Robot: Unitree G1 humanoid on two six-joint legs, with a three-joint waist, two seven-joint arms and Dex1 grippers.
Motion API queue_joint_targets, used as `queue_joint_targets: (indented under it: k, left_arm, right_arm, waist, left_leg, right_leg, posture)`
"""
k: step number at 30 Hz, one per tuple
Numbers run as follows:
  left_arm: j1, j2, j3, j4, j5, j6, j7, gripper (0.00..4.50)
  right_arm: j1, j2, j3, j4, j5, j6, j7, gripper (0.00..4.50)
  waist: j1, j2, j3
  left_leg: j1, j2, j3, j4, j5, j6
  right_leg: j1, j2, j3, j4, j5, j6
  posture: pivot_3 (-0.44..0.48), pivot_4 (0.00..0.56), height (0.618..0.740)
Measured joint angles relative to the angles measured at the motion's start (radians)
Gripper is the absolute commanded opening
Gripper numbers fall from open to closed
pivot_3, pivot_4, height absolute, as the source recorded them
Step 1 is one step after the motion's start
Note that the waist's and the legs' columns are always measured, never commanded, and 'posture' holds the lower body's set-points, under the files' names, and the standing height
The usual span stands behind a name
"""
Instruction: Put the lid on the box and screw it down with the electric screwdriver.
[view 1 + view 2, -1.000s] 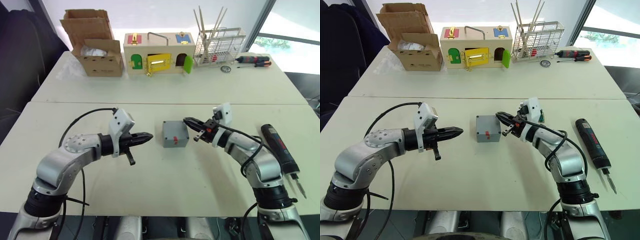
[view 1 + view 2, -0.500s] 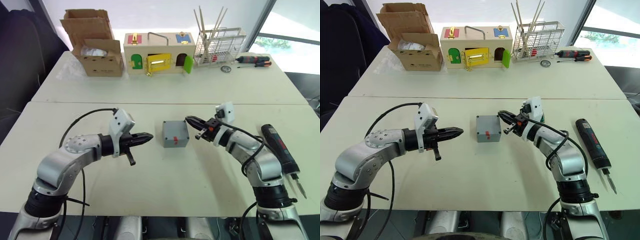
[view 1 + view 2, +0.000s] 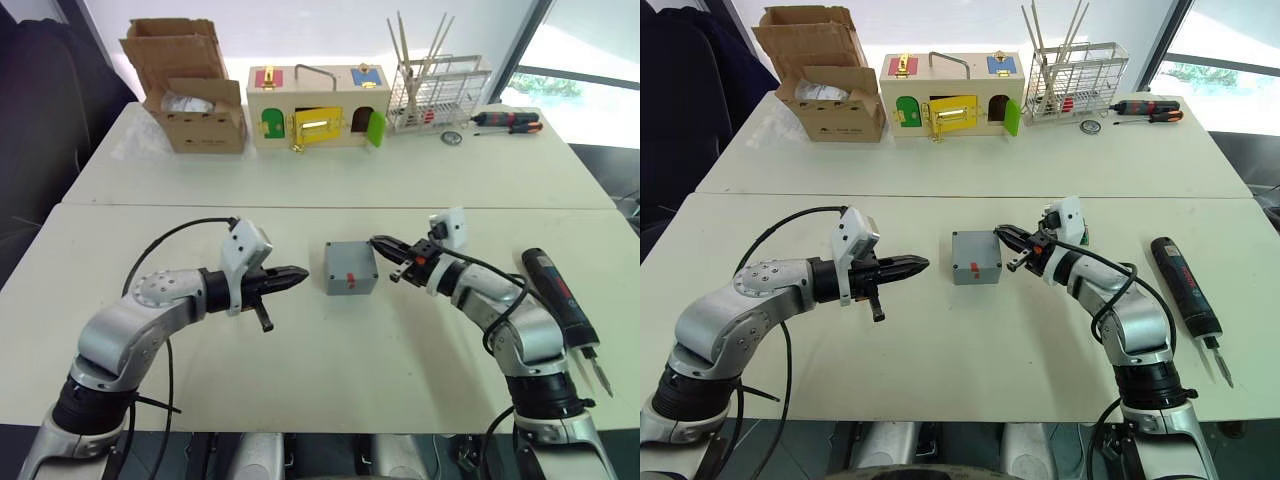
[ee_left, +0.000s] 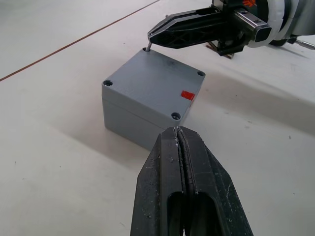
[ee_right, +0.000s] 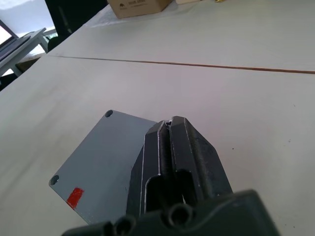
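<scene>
The grey box (image 3: 350, 282) stands mid-table with the lid (image 4: 152, 83) resting on top, a red mark midway along the front edge. Screw heads show in three lid corners. My right gripper (image 3: 375, 241) is shut, its tip over the fourth, far corner, pinching a small screw (image 4: 148, 48) that points down at the hole. My left gripper (image 3: 300, 272) is shut and empty, hovering a short way left of the box and pointing at it. The electric screwdriver (image 3: 560, 290), black with red markings, lies on the table at the right, beyond my right arm.
On the far table stand a cardboard box (image 3: 190, 100), a wooden latch box (image 3: 318, 108) and a wire rack (image 3: 435, 90) with sticks. Two slim hand screwdrivers (image 3: 508, 122) lie next to the rack. A seam (image 3: 330, 205) splits the two tables.
The left gripper has barely moved. The right gripper stays at the box's far corner, barely shifted.
</scene>
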Motion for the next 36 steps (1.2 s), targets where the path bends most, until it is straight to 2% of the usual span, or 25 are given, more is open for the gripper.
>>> queue_joint_targets:
  k: [3, 6, 11, 14, 16, 19, 21, 22, 25, 28, 30, 33, 36]
  left_arm:
    - [0.000, 0.000, 0.000, 0.000, 0.004, 0.000, 0.000, 0.00]
    - [0.000, 0.000, 0.000, 0.001, 0.005, 0.000, 0.000, 0.00]
    - [0.000, -0.001, 0.000, 0.002, 0.005, -0.003, -0.005, 0.00]
    - [-0.007, -0.011, -0.003, 0.004, 0.004, -0.007, -0.021, 0.00]
    - [-0.018, -0.020, -0.005, 0.004, 0.002, -0.015, -0.034, 0.00]
    - [-0.049, -0.036, -0.011, 0.002, -0.019, -0.018, -0.062, 0.00]
    - [-0.072, -0.035, -0.030, -0.004, -0.023, -0.018, -0.085, 0.00]
    - [-0.084, -0.034, -0.046, -0.021, -0.038, -0.017, -0.106, 0.00]
    - [-0.113, -0.030, -0.092, -0.082, -0.064, -0.017, -0.163, 0.00]
    - [-0.130, -0.022, -0.132, -0.106, -0.066, -0.021, -0.202, 0.00]
    - [-0.133, -0.022, -0.152, -0.109, -0.062, -0.023, -0.212, 0.00]
    - [-0.131, -0.025, -0.183, -0.118, -0.050, -0.041, -0.220, 0.00]
    - [-0.122, -0.043, -0.215, -0.125, -0.035, -0.049, -0.207, 0.00]
  right_arm:
    - [-0.012, -0.007, 0.007, 0.010, -0.008, 0.005, 0.012, 0.08]
    - [-0.020, -0.013, 0.009, 0.012, -0.015, 0.010, 0.024, 0.80]
    - [-0.022, -0.039, 0.007, 0.003, -0.014, 0.037, 0.036, 3.30]
    - [-0.023, -0.068, -0.012, -0.041, 0.005, 0.086, 0.035, 4.46]
    - [-0.028, -0.101, -0.059, -0.085, 0.037, 0.134, 0.032, 4.46]
    - [-0.049, -0.207, -0.200, -0.153, 0.127, 0.268, 0.028, 4.46]
    - [-0.082, -0.318, -0.321, -0.167, 0.195, 0.389, 0.034, 4.46]
    - [-0.096, -0.410, -0.370, -0.158, 0.221, 0.460, 0.048, 4.46]
    - [-0.099, -0.649, -0.438, -0.080, 0.222, 0.559, 0.106, 4.46]
    - [-0.032, -0.820, -0.404, 0.029, 0.196, 0.606, 0.181, 4.46]
    - [-0.003, -0.865, -0.374, 0.078, 0.179, 0.621, 0.211, 4.46]
    - [0.104, -1.025, -0.240, 0.154, 0.175, 0.648, 0.351, 4.46]
    - [0.121, -1.089, -0.122, 0.227, 0.174, 0.644, 0.496, 4.46]
  waist:
    - [0.000, 0.000, 0.000]
    - [0.000, 0.000, 0.000]
    - [0.001, 0.000, 0.000]
    - [0.003, 0.001, 0.001]
    - [0.005, 0.001, 0.001]
    - [0.008, 0.001, 0.001]
    - [0.006, 0.001, 0.001]
    - [0.007, 0.002, 0.002]
    - [0.004, 0.002, 0.002]
    - [0.001, 0.002, 0.002]
    - [-0.004, 0.003, 0.002]
    - [0.000, 0.005, 0.002]
    - [0.001, 0.005, 0.002]
  left_leg:
    - [0.000, 0.000, 0.000, 0.000, 0.000, 0.000]
    - [0.000, 0.000, 0.000, 0.000, 0.000, 0.000]
    - [0.000, 0.000, 0.000, 0.000, 0.000, 0.000]
    - [-0.001, 0.000, 0.000, 0.000, 0.000, 0.000]
    - [-0.002, 0.000, 0.000, 0.000, 0.000, 0.000]
    - [-0.006, 0.000, 0.000, 0.001, 0.000, 0.001]
    - [-0.008, -0.001, 0.000, 0.002, 0.000, 0.001]
    - [-0.009, -0.001, 0.000, 0.002, -0.002, 0.003]
    - [-0.010, 0.000, 0.000, 0.002, -0.002, 0.004]
    - [-0.009, 0.000, 0.000, 0.002, -0.002, 0.004]
    - [-0.009, 0.000, 0.001, 0.002, -0.002, 0.004]
    - [-0.009, 0.000, 0.001, 0.002, -0.002, 0.004]
    - [-0.010, 0.000, 0.001, 0.003, -0.002, 0.005]
  right_leg:
    - [0.000, 0.000, 0.000, 0.000, 0.000, 0.000]
    - [0.000, 0.000, 0.000, 0.000, 0.000, 0.000]
    - [0.000, 0.000, 0.000, 0.000, 0.000, 0.000]
    - [-0.001, 0.000, 0.000, 0.000, 0.000, 0.000]
    - [-0.001, 0.000, 0.000, 0.000, 0.000, 0.000]
    - [-0.004, -0.001, 0.000, 0.000, 0.000, -0.001]
    - [-0.006, -0.001, 0.000, 0.000, 0.001, -0.001]
    - [-0.007, -0.001, 0.000, -0.001, 0.001, -0.002]
    - [-0.008, 0.000, 0.000, -0.001, 0.001, -0.002]
    - [-0.008, 0.000, 0.000, -0.001, 0.000, -0.002]
    - [-0.008, 0.000, 0.000, -0.001, 0.001, -0.002]
    - [-0.009, 0.000, 0.001, -0.001, 0.000, -0.002]
    - [-0.009, 0.000, 0.002, -0.001, 0.000, -0.002]
  posture:
    - [0.000, 0.150, 0.728]
    - [0.000, 0.150, 0.728]
    - [0.000, 0.150, 0.728]
    - [0.000, 0.150, 0.728]
    - [0.000, 0.150, 0.728]
    - [0.000, 0.150, 0.728]
    - [0.000, 0.150, 0.728]
    - [0.000, 0.150, 0.728]
    - [0.000, 0.150, 0.728]
    - [0.000, 0.150, 0.728]
    - [0.000, 0.150, 0.728]
    - [0.000, 0.150, 0.728]
    - [0.000, 0.150, 0.728]
